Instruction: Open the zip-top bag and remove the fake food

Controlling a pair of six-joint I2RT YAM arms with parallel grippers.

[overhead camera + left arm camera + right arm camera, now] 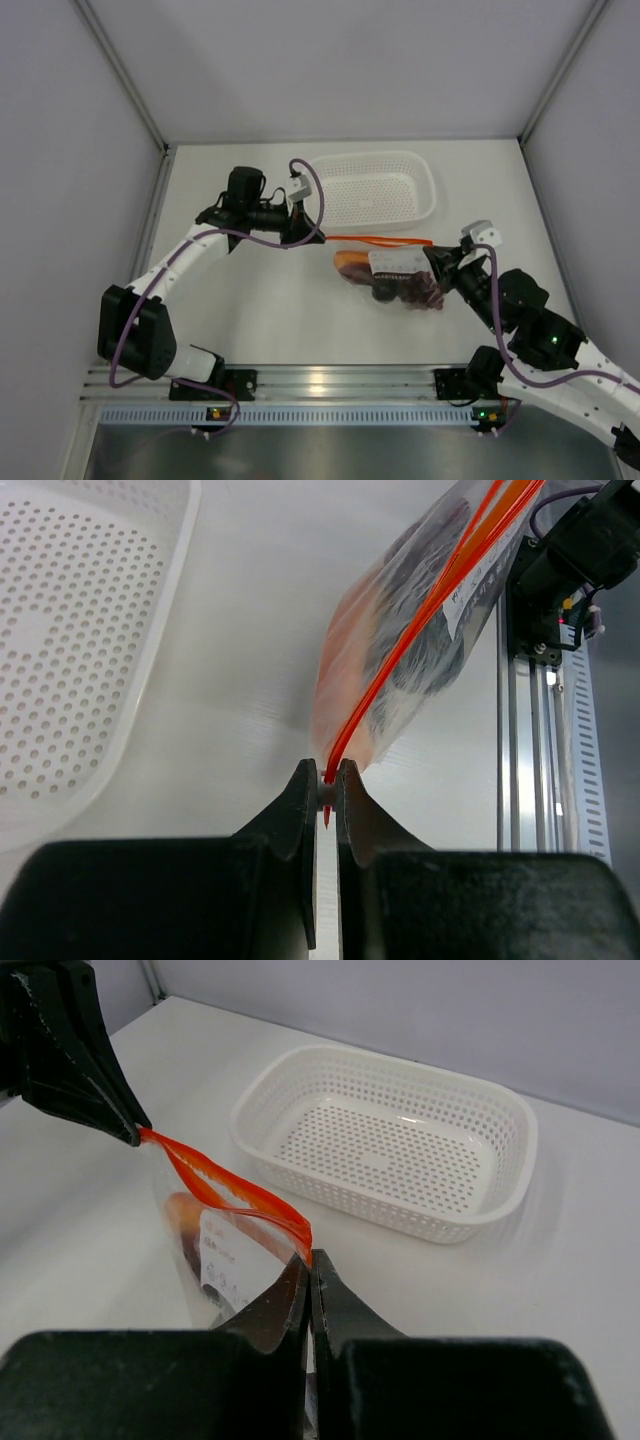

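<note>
The zip-top bag (392, 272) sits right of centre on the table (250, 310), just on the near side of the white perforated basket (432, 192) and apart from it. It is clear, crinkly plastic with a white printed label (396, 262) on its side and an orange-red zip strip (222, 1186) along its far, upper edge. That strip is pulled into a taut line running left to right between the two arms. The left gripper (327, 776) is pinched tight on the left end of the strip, with almost no gap between its fingers. The right gripper (308, 1266) is fully closed on the strip's right end. In the right wrist view the two lips of the strip seem to bow slightly apart along the middle. The fake food (405, 287) is inside the bag, hanging below the strip: an orange piece toward the left and dark red, grape-like lumps toward the right. Whether the bag's bottom rests on the table cannot be told.
</note>
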